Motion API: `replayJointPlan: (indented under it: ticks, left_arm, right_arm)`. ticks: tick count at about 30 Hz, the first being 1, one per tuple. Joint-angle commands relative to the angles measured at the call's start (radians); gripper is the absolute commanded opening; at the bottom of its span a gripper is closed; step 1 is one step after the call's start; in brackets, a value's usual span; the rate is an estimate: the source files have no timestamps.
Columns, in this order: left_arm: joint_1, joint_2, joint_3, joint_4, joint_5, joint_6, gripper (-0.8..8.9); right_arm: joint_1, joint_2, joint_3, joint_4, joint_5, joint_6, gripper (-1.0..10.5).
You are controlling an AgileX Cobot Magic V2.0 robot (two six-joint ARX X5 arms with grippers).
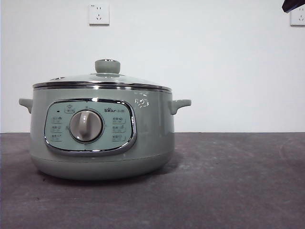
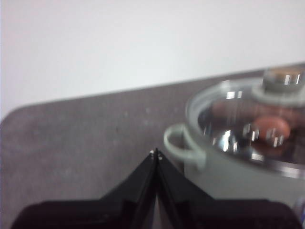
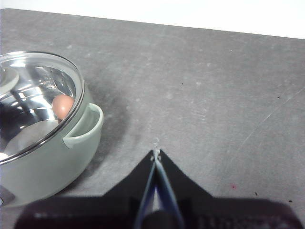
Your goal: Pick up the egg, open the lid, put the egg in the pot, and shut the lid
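Observation:
The pale sage-green pot (image 1: 100, 131) stands left of centre in the front view, with its glass lid (image 1: 102, 80) and green knob (image 1: 107, 66) resting on it. The reddish-brown egg (image 2: 270, 128) lies inside the pot, seen through the lid; it also shows in the right wrist view (image 3: 63, 106). My left gripper (image 2: 156, 153) is shut and empty above the table beside one pot handle (image 2: 182, 146). My right gripper (image 3: 156, 153) is shut and empty above the table beside the other handle (image 3: 88, 125). A black arm tip (image 1: 293, 5) shows at the front view's top right corner.
The grey table (image 1: 228, 181) stretches to the right of the pot. A white wall with two sockets (image 1: 99, 14) stands behind. The table's far edge (image 2: 95, 95) shows in the left wrist view.

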Motion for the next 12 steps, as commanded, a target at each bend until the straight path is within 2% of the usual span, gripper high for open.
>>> replayJointPlan:
  ticks: [1, 12]
  left_arm:
    - [0.024, -0.049, -0.074, 0.012, 0.013, 0.012, -0.03]
    - [0.042, -0.161, -0.227, -0.003, 0.013, 0.000, -0.03]
  right_arm:
    - [0.001, -0.001, -0.006, 0.007, 0.002, 0.013, 0.0]
    - [0.001, -0.001, -0.006, 0.007, 0.002, 0.013, 0.0]
